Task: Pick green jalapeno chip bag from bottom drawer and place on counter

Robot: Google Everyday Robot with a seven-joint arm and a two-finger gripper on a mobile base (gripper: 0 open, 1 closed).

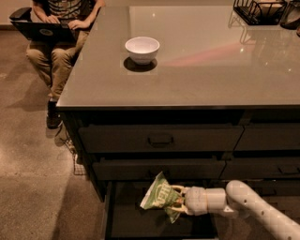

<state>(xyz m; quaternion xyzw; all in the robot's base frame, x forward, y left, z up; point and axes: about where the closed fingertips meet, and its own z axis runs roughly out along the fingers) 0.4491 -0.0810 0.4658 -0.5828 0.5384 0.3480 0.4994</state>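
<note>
The green jalapeno chip bag (158, 196) is a crinkled green foil bag with white lettering. It hangs tilted over the open bottom drawer (126, 220), at the lower middle of the camera view. My gripper (177, 201) reaches in from the right on a white arm and is shut on the bag's right side, holding it above the drawer's dark floor. The grey glossy counter (197, 70) spreads above the dark drawer fronts.
A white bowl (142, 48) stands on the counter's left part. A black wire rack (260, 10) sits at the counter's back right. A seated person with a laptop (56, 28) is at the far left. Two shut drawer fronts with handles (161, 138) are above the open drawer.
</note>
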